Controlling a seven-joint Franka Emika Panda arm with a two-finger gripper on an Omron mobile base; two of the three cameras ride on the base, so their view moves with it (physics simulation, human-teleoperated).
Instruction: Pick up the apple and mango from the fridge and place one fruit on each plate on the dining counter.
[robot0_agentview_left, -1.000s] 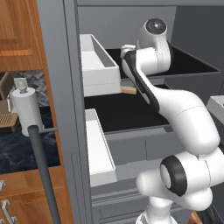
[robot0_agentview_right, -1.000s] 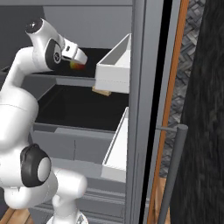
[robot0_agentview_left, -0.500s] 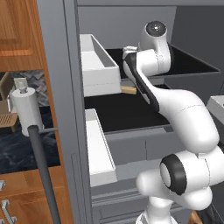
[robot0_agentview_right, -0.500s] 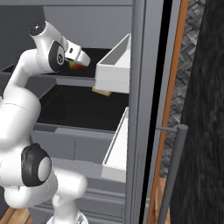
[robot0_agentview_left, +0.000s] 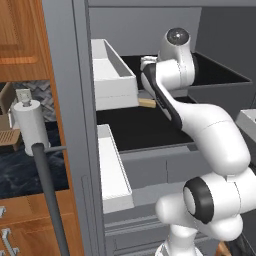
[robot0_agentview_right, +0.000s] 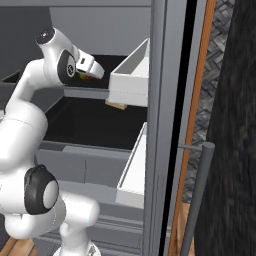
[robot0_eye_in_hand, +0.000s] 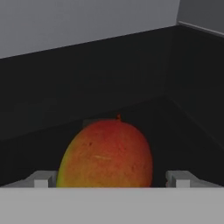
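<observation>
The mango (robot0_eye_in_hand: 105, 153), red-orange with a green-yellow edge, lies on the dark upper shelf (robot0_agentview_left: 220, 75) of the open grey fridge (robot0_agentview_left: 65, 75). My gripper (robot0_eye_in_hand: 111, 179) reaches in over that shelf and is open, one fingertip (robot0_eye_in_hand: 41, 179) on each side of the mango. A small gap shows on the right side. In the right base view the mango (robot0_agentview_right: 87, 78) peeks out just under the gripper (robot0_agentview_right: 94, 75). The apple, the plates and the dining counter are out of view.
White door bins (robot0_agentview_left: 112, 75) (robot0_agentview_right: 132, 80) hang close beside the hand, with another bin (robot0_agentview_left: 112, 165) lower down. A tan block (robot0_agentview_left: 147, 102) lies on the shelf below. The long dark door handle (robot0_agentview_right: 197, 200) stands in front of the wooden cabinets (robot0_agentview_left: 20, 45) at the left.
The arm has eased slightly lower and deeper over the upper shelf, toward the mango. Nothing else has moved.
</observation>
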